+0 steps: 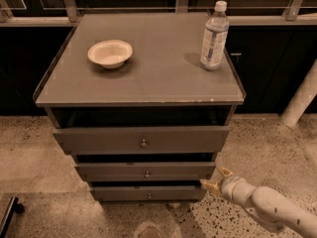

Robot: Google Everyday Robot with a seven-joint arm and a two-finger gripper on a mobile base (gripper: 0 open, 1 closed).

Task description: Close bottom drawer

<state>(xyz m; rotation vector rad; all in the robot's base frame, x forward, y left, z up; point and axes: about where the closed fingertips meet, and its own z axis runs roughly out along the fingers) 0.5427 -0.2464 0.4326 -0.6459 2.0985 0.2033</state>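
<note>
The bottom drawer (pixel 148 193) is the lowest of three grey-brown drawers in the cabinet, with a low flat front and a small round knob (pixel 149 196) at its centre. A dark gap shows above its front. My gripper (pixel 214 179) is low at the right, just beside the right end of the bottom drawer's front, at the gap between the middle and bottom drawers. Its yellowish fingertips (pixel 209 185) point left toward the cabinet. My white arm (pixel 267 207) reaches in from the lower right.
The top drawer (pixel 142 140) and middle drawer (pixel 146 170) also stand out from the cabinet. A white bowl (pixel 110 52) and a water bottle (pixel 214 36) stand on the cabinet top (pixel 148 78). Speckled floor lies around. A white post (pixel 301 95) leans at the right.
</note>
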